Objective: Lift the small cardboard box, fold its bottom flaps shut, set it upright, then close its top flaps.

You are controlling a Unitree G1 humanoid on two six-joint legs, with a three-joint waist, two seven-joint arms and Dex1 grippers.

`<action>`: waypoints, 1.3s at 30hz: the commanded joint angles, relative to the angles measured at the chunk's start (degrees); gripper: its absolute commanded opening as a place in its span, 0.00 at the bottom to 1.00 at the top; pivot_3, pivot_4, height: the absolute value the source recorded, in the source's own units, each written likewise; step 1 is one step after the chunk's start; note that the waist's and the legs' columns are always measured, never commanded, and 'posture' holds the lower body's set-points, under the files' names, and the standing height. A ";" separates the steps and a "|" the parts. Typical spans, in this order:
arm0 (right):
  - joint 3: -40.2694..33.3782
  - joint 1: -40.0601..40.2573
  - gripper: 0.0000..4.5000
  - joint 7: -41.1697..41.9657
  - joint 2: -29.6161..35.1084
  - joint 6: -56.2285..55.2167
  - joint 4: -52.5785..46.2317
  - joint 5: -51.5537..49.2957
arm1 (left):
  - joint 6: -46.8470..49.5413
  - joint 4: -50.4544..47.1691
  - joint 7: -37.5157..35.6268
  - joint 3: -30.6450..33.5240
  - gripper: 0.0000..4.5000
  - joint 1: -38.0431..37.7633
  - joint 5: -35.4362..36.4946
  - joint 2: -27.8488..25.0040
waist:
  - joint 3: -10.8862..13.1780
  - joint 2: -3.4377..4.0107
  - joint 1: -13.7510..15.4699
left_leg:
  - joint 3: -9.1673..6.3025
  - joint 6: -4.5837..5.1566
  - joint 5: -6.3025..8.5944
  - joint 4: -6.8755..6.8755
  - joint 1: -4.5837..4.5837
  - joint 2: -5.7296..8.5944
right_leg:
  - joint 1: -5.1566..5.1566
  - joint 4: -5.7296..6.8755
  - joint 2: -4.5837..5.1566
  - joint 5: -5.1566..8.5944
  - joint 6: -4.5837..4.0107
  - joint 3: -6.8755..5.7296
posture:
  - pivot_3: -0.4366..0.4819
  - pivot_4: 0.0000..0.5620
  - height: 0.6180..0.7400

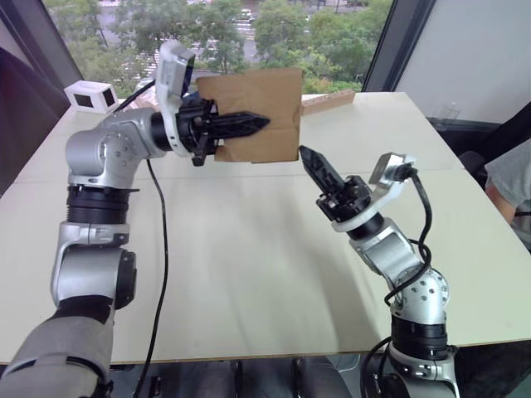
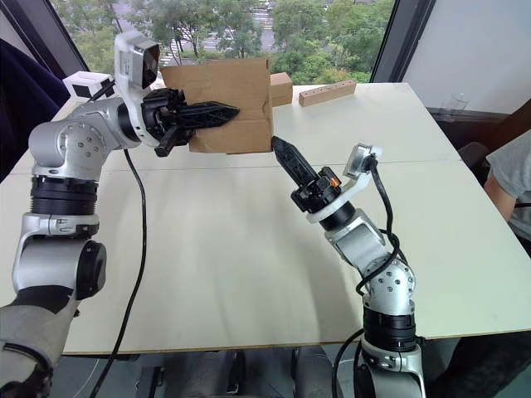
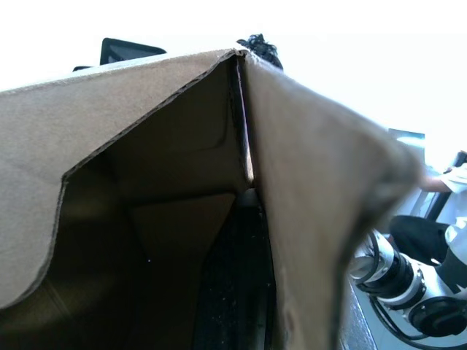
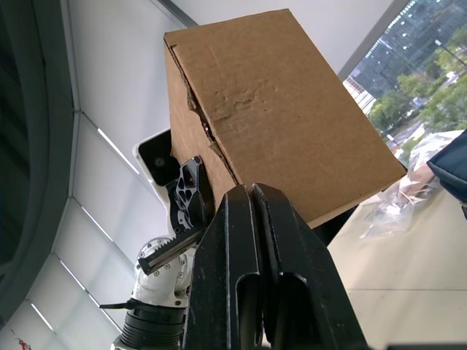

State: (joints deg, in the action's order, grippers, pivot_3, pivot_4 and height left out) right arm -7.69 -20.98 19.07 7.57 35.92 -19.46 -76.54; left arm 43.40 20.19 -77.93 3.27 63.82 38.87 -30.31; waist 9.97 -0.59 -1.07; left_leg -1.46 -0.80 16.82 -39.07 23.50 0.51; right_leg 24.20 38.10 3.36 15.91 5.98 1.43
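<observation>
The small cardboard box (image 1: 261, 112), clamped aloft by the left hand (image 1: 249, 124), is found at eleven o'clock from the pinched-shut, empty right hand (image 1: 311, 162), just beside its tip.

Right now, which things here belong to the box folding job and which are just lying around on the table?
Part of the job:
small cardboard box, held up off the table
left gripper, clamped on the box wall
right gripper, shut, tip just below the box

Just lying about:
long wooden bar at the far edge
white box with a dark window at the far left corner
</observation>
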 commanded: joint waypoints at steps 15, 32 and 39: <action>-1.32 2.07 0.01 0.64 3.71 3.08 -4.49 -1.74 | -2.13 -1.27 -0.83 -4.03 0.00 1.24 -5.53 -3.04 | 0.00 0.00 0.11 | 0.00 0.00 0.00 0.00 0.00 0.01 | 0.00 0.00 0.01 0.00 0.00 0.00 | 0.48 0.27 1.00; -2.43 14.66 0.01 17.02 53.17 12.60 -23.10 18.89 | -7.03 -0.69 -13.87 -40.45 0.00 14.20 -40.11 -7.83 | 0.11 0.06 0.31 | -0.01 0.15 0.08 -0.01 0.01 0.04 | -0.09 -0.14 -0.20 0.04 0.01 0.03 | 0.48 0.27 1.00; 1.92 11.09 0.01 12.16 53.64 12.95 -30.29 26.50 | 3.03 -11.21 -14.57 -55.28 0.00 15.50 -40.68 -8.72 | 0.13 0.06 0.34 | -0.03 0.17 0.10 -0.03 0.02 -0.17 | -0.11 -0.19 -0.25 0.04 0.01 0.08 | 0.48 0.27 1.00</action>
State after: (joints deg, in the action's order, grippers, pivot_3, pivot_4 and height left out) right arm -5.84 -9.11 32.83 61.76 49.07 -47.14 -50.71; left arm 43.55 11.06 -92.30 -50.49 77.06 -1.90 -39.05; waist 10.10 -0.52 -0.72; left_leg -1.50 -0.63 16.92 -39.10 23.52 0.34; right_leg 24.09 37.91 3.11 15.95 5.99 1.50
